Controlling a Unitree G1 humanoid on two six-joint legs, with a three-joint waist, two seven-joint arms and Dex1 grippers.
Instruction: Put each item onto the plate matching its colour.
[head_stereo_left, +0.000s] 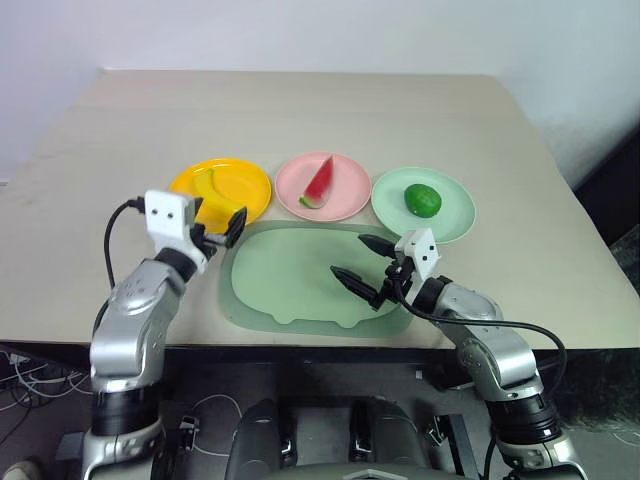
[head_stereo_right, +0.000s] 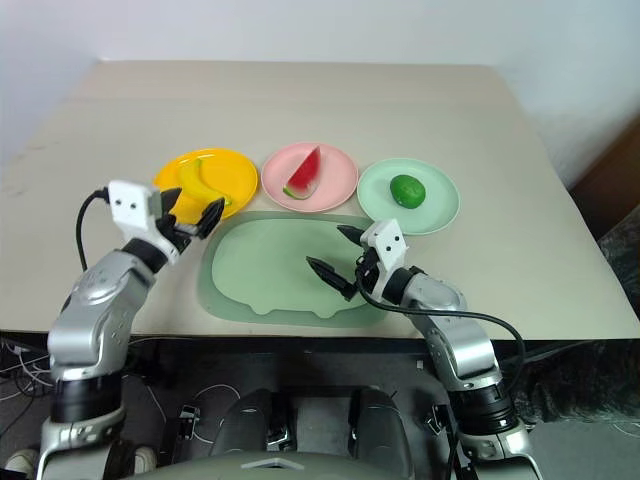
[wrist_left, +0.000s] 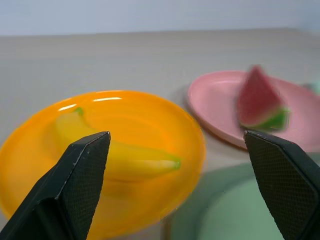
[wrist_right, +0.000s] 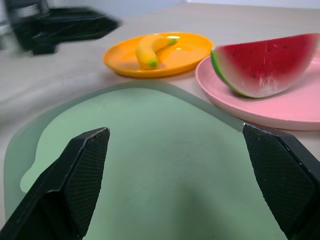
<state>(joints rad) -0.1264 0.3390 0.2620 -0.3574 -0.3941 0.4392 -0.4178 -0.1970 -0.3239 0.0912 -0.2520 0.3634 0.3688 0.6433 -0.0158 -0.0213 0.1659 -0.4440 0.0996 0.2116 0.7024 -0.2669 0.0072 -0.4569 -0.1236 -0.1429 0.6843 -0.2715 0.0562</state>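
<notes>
Three plates stand in a row on the table. The curved yellow banana (head_stereo_left: 213, 193) lies on the yellow-orange plate (head_stereo_left: 252, 180). A red watermelon wedge (head_stereo_left: 319, 183) rests on the pink plate (head_stereo_left: 352, 188). On the mint green plate (head_stereo_left: 456, 214) sits the round dark-green fruit (head_stereo_left: 422, 200). My left gripper (head_stereo_left: 222, 233) hangs open just in front of the yellow-orange plate, holding nothing; in the left wrist view the banana (wrist_left: 120, 156) lies beyond its fingers. My right gripper (head_stereo_left: 363, 263) is open over the pale-green tray, empty.
A large pale-green rounded tray (head_stereo_left: 290, 285) lies at the table's front edge, between the two arms and in front of the plates. Bare beige tabletop (head_stereo_left: 300, 110) stretches behind the plates. A wall rises beyond the far edge.
</notes>
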